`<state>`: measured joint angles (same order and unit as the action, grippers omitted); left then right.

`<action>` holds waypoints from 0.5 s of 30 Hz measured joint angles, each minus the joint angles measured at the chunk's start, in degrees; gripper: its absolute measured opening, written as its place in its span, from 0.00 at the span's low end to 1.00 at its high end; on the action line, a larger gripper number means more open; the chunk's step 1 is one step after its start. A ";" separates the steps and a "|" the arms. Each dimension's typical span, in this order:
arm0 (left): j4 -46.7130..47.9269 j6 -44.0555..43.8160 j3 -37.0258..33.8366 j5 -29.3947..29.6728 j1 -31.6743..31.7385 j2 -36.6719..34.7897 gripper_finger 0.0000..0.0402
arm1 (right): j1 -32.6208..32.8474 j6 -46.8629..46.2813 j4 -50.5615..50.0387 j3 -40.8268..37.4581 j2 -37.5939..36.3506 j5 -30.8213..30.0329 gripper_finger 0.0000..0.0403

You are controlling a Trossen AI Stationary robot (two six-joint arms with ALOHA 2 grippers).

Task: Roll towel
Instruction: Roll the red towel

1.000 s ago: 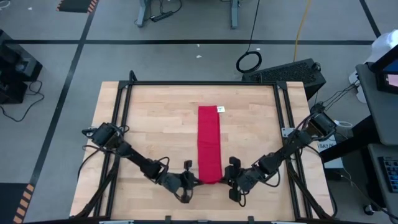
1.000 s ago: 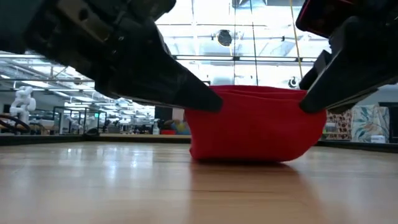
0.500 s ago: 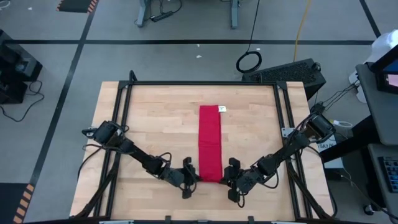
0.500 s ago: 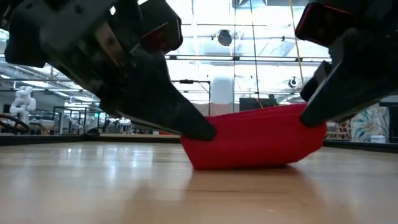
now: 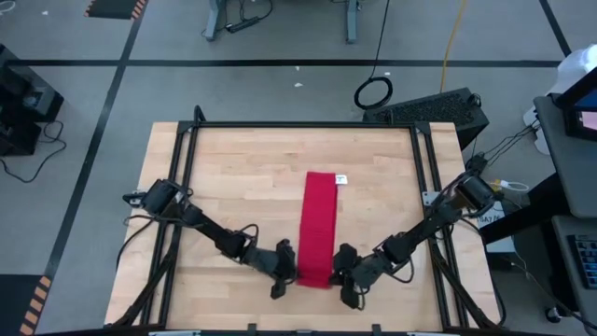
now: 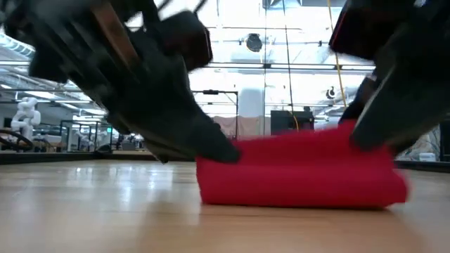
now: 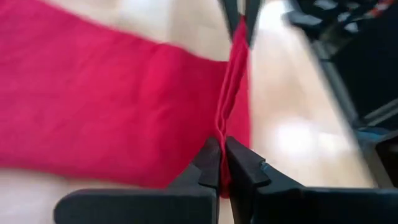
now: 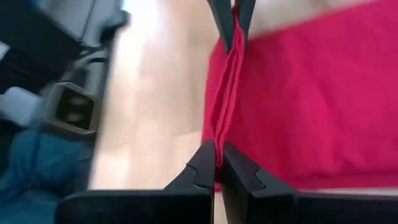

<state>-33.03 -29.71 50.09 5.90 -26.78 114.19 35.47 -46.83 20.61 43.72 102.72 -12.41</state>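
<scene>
Both arms reach low, left gripper (image 5: pixel 285 270) and right gripper (image 5: pixel 341 277) pinching the towel's (image 5: pixel 319 224) near corners.

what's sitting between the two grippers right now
The near end of the red towel, pinched at opposite corners by the left gripper and right gripper; the high view shows it.

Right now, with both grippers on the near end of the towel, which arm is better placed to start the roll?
Neither alone. The left gripper and right gripper each pinch a near corner of the towel, mirrored across it. Rolling evenly probably needs both moving together.
</scene>
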 joint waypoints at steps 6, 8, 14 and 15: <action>0.61 -0.04 -0.38 -3.95 1.97 0.04 0.04 | -0.57 -2.37 2.21 0.04 4.17 0.36 0.00; 0.94 -0.05 -0.38 -4.69 2.27 0.04 0.04 | -0.36 -3.30 2.65 0.02 4.89 0.15 0.00; 1.20 -1.95 -0.38 -6.31 3.18 0.04 0.04 | 0.50 -0.81 3.34 0.02 4.93 -1.81 0.03; 1.29 -2.57 -0.38 -6.30 3.25 0.04 0.04 | 0.76 0.22 3.25 0.00 4.70 -2.90 0.04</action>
<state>-31.74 -32.29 49.71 -0.40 -23.53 114.24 36.23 -46.62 23.86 43.73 107.41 -15.30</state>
